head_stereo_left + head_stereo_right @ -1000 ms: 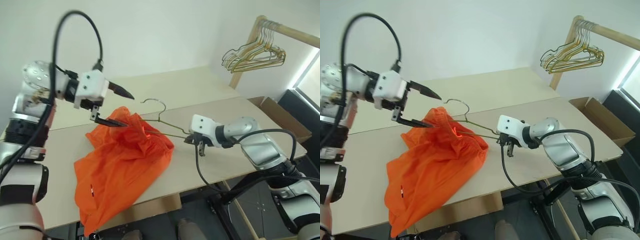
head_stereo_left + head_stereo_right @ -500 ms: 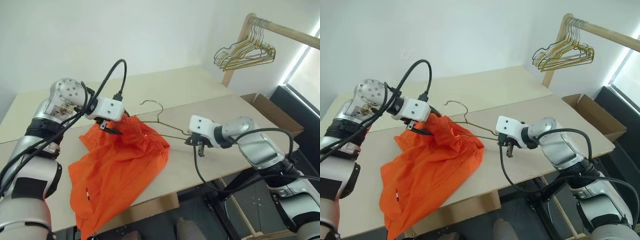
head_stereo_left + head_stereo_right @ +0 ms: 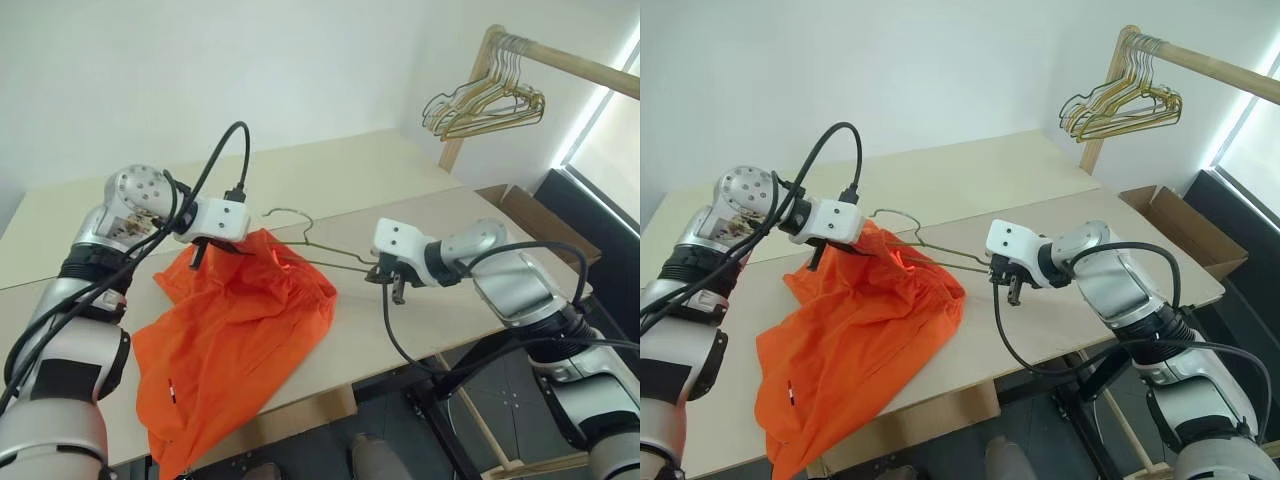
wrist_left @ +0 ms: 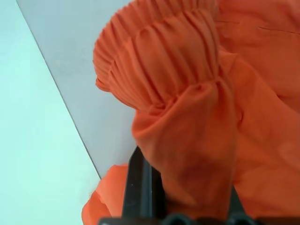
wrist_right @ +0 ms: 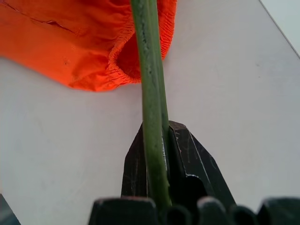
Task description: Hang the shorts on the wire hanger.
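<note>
The orange shorts [image 3: 240, 320] lie crumpled on the near table, one leg drooping over the front edge. My left gripper [image 3: 205, 248] is at their upper back edge, shut on the gathered waistband [image 4: 159, 61]; fabric drapes over its black fingers [image 4: 140, 183]. The wire hanger [image 5: 150, 93] is held low over the table with its hook [image 3: 306, 222] raised behind the shorts. Its far end runs into the waistband opening. My right gripper [image 3: 385, 272] is to the right of the shorts, shut on the hanger's near corner.
A wooden rail with a bunch of gold and dark hangers [image 3: 485, 100] stands at the back right. An open cardboard box [image 3: 530, 215] sits beyond the table's right end. A second pale table [image 3: 330, 165] adjoins behind. Bare tabletop [image 3: 400, 330] lies under my right arm.
My left gripper has come down onto the shorts' upper edge and shut on the waistband. The right gripper has kept its hold on the hanger. The camera view has swung a little.
</note>
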